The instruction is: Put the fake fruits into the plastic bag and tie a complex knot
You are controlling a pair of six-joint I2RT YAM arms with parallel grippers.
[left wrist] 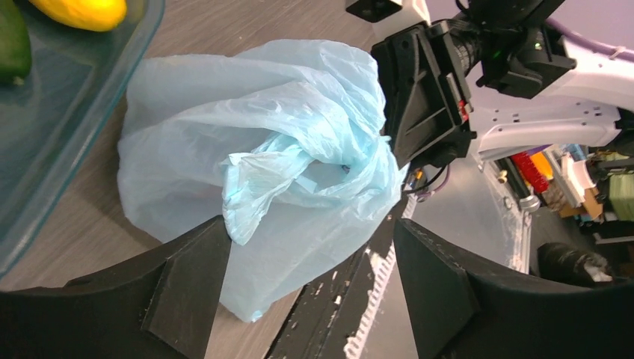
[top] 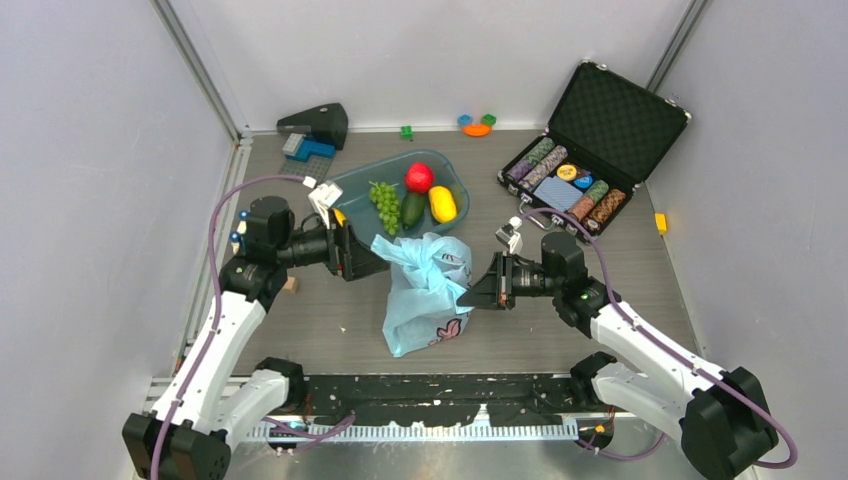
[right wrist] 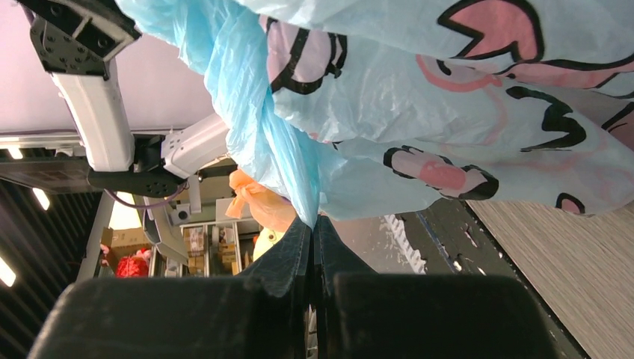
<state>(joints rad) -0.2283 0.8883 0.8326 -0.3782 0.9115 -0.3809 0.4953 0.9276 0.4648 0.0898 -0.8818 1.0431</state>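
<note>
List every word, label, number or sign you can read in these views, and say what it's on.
No text can be read in any view.
plastic bag: only pink and black cartoon outlines, no letters.
poker chips in the black case: any markings are too small to read.
Background shelves in the wrist views: blurred, unreadable.

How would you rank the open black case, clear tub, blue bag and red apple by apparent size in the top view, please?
Largest: open black case.
Next: clear tub and plastic bag look alike; too close to rank.
Smallest: red apple.
</note>
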